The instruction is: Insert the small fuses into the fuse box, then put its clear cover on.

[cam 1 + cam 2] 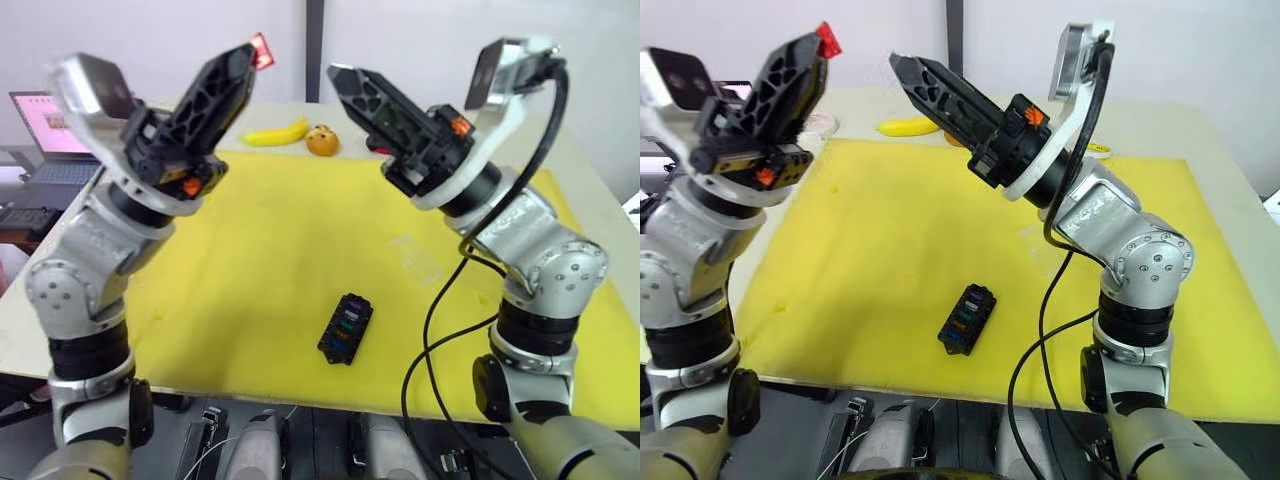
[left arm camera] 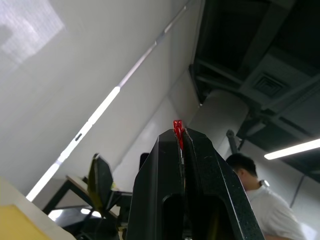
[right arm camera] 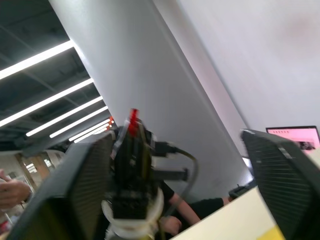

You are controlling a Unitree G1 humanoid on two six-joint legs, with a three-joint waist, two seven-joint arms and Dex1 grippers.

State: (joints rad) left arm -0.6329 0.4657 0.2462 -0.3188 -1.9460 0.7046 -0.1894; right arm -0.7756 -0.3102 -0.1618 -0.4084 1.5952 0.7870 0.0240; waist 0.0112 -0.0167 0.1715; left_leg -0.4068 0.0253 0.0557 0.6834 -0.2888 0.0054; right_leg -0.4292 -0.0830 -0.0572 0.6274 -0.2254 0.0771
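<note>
fuse box (image 1: 346, 328) lies on the yellow mat (image 1: 260, 250) near the worktop's front edge, coloured fuses in its slots, too small to count. the clear cover (image 1: 418, 255) is a faint outline further back. left gripper (image 1: 256, 50), raised, pinches a red fuse (image 1: 261, 48); right gripper (image 3: 175, 150) is raised, spread, empty.

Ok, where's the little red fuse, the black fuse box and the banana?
red fuse (image 1: 261, 47), left eye view, on the chip sticking out of the left gripper's tip
fuse box (image 1: 346, 327), left eye view, on its slotted top
banana (image 1: 275, 133), left eye view, on its middle
</note>
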